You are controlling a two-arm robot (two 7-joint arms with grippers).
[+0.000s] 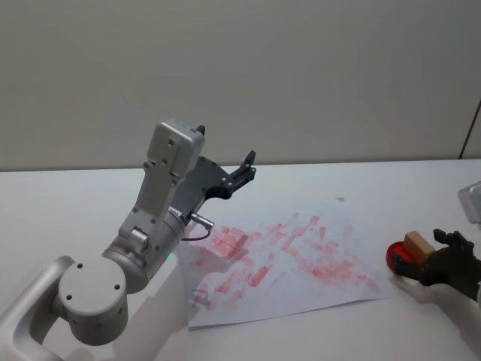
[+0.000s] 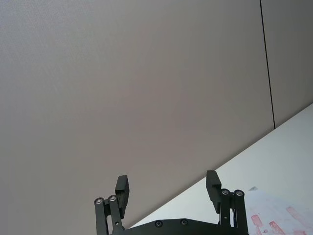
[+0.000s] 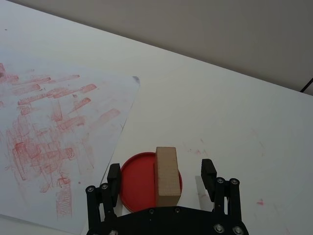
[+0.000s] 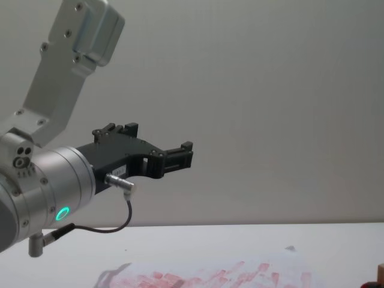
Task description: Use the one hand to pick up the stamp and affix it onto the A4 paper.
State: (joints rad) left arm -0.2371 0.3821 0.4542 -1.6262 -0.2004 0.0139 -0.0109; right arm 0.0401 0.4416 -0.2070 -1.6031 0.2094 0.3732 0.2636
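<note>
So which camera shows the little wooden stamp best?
The right wrist view: the stamp stands whole on the red pad, between the open right pincer fingers. The head view shows it small at the right; the chest view, a sliver.

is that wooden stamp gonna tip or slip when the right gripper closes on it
The stamp looks like a stiff, flat-sided wooden block, so the open right gripper, straddling it, should probably hold it squarely. It stands tall and narrow on the red pad, so an off-centre touch might tip it. It is likely light.
</note>
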